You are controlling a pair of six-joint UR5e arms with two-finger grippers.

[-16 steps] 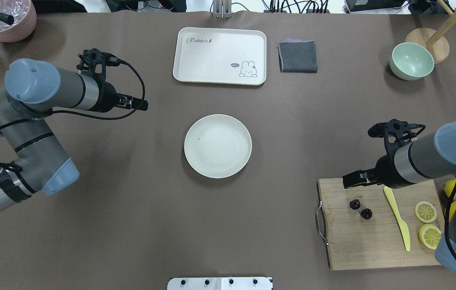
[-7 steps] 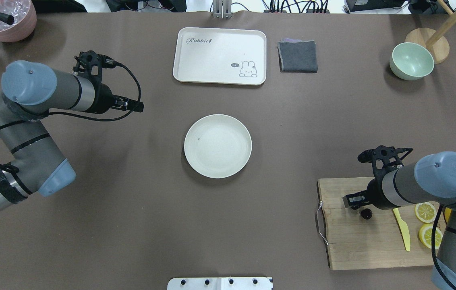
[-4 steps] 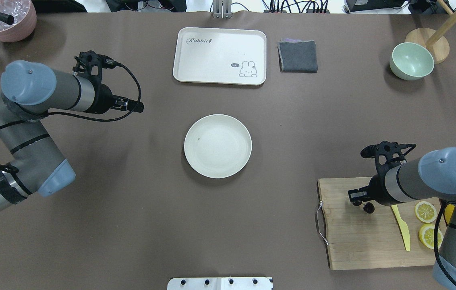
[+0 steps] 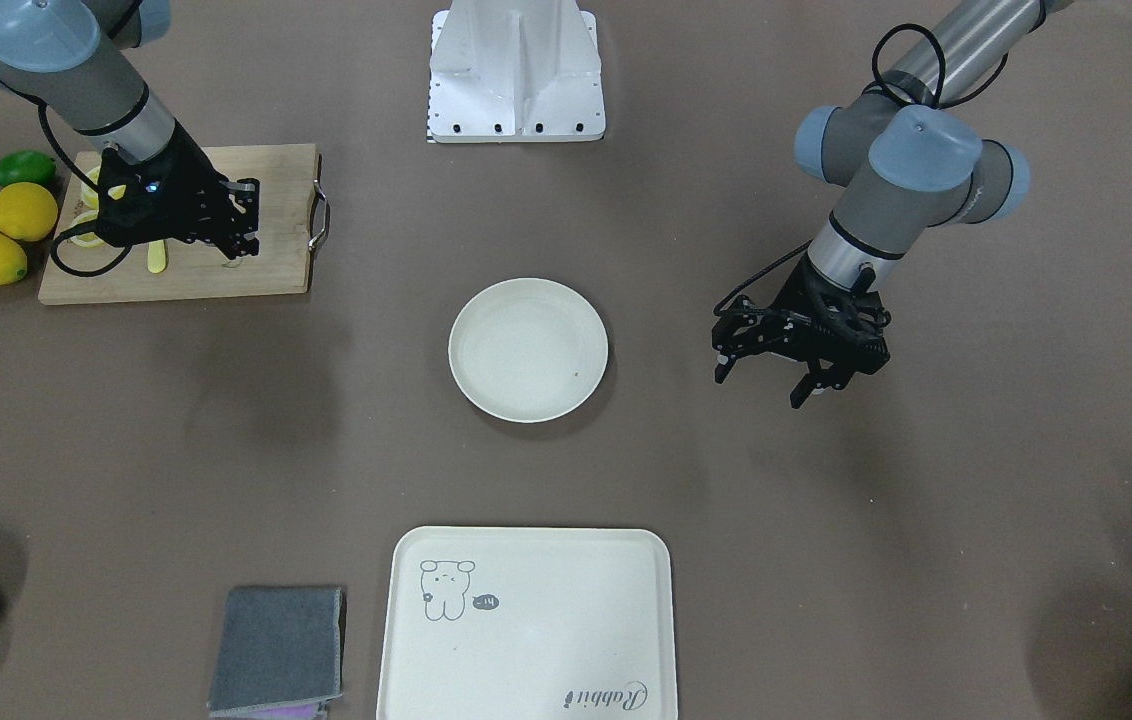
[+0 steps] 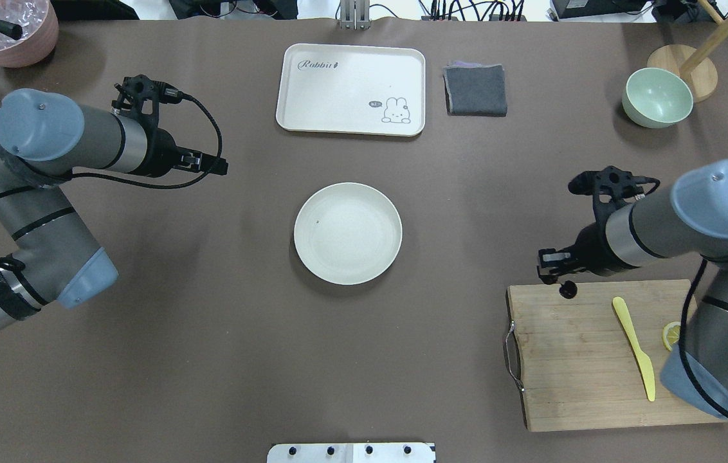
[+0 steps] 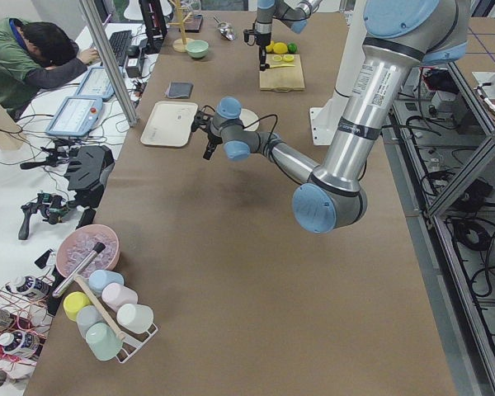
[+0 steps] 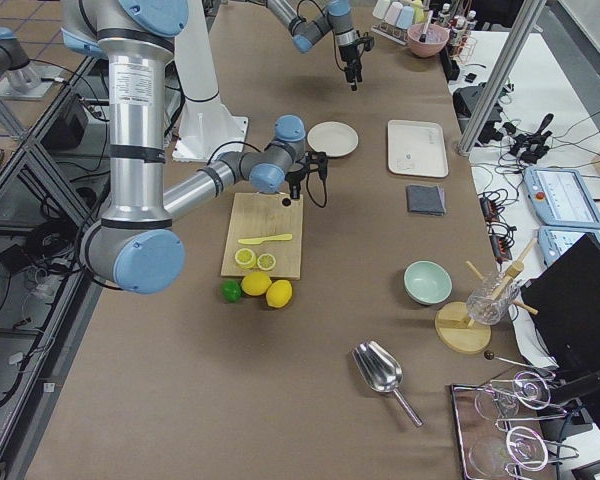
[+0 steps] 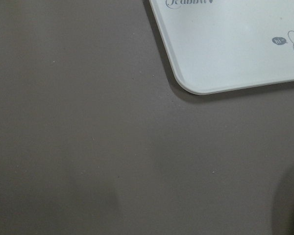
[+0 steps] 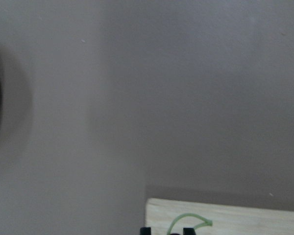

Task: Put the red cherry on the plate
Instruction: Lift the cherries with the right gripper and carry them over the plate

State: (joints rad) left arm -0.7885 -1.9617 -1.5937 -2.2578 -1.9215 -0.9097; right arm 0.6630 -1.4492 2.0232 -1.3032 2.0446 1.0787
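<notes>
Our right claw (image 5: 550,275), lower right, clenches the tiny dark red glossy cherry pair (image 5: 568,290) by its stems, well apart from the round cream plate (image 5: 347,233); our left claw (image 4: 758,388) gapes.

Lighting: bright, even, diffuse from above. No glare on the matte table (image 5: 209,360). Shadows soft: thin dark crescent beside the plate (image 5: 347,233), broad faint patches elsewhere. Fixed views sharp. Left wrist view: tray (image 8: 235,44) tinted bluish. Right wrist view blurred throughout; green cherry (image 9: 187,223) stem smeared at bottom edge.
</notes>
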